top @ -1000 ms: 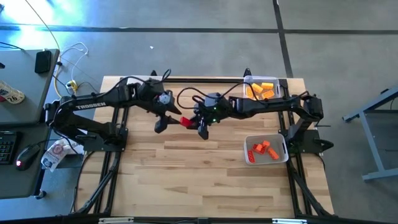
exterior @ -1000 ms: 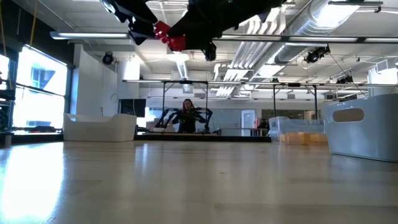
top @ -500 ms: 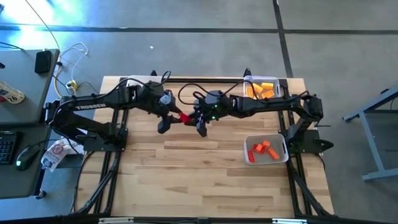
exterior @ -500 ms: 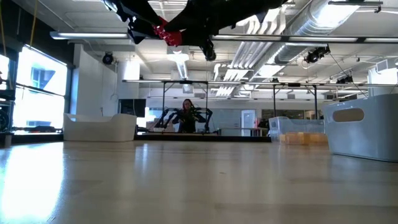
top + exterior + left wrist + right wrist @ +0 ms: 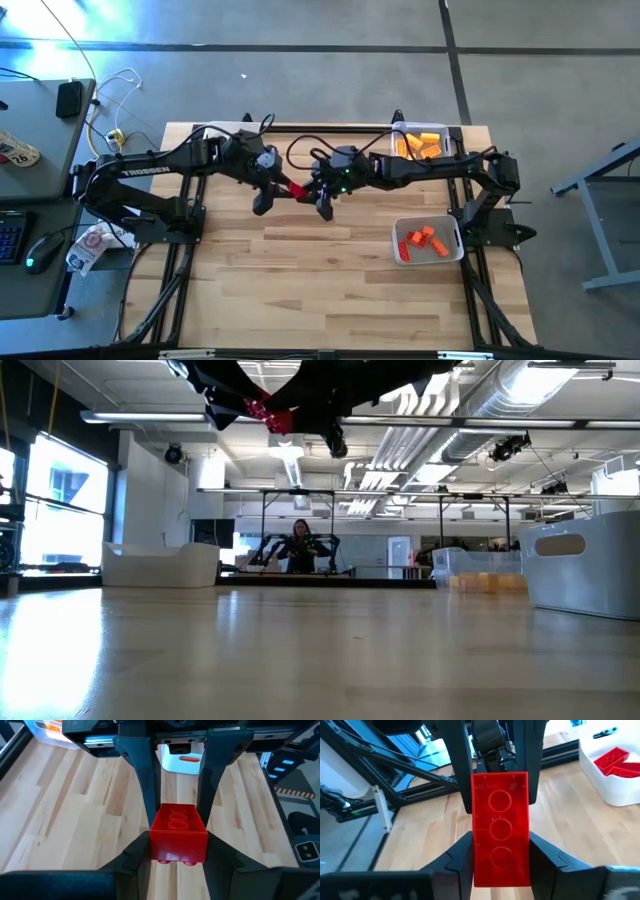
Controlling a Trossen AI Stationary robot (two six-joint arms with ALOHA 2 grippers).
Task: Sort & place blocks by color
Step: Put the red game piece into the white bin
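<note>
Red block (image 5: 296,190) held up in the air over the tabletop (image 5: 300,270), pinched at once by left tool (image 5: 271,190) and right tool (image 5: 318,196), both closed on it. Looked like a hand-over. Long side pointed from one tool to the other. Orange blocks (image 5: 422,241) already sorted in nearby tray (image 5: 400,233), more in far tray (image 5: 400,131). This one not placed yet.
</note>
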